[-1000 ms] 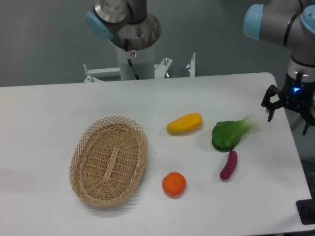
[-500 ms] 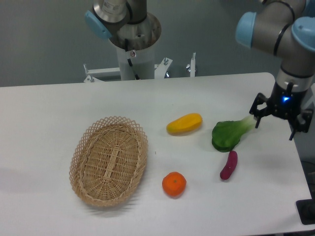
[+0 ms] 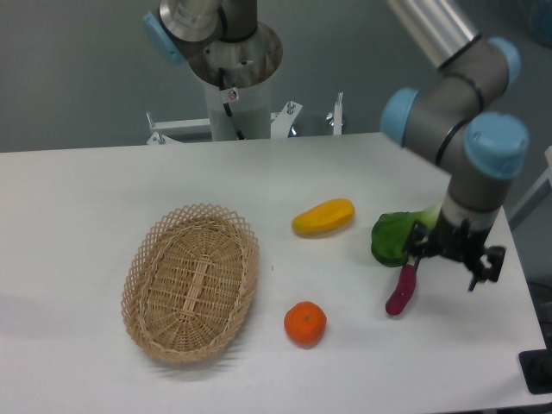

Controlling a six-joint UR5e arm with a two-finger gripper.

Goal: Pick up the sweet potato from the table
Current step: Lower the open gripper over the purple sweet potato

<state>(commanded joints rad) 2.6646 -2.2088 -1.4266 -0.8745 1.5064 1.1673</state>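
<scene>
Above the sweet potato (image 3: 400, 291), spread fingers (image 3: 411, 256) hide its top end and some greens (image 3: 392, 237).

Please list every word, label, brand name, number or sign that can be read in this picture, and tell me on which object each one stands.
No text can be read.
Small round sticker on the white robot pedestal: too small and blurred to read.
The sweet potato, wicker basket, table and pincer show no writing.
</scene>
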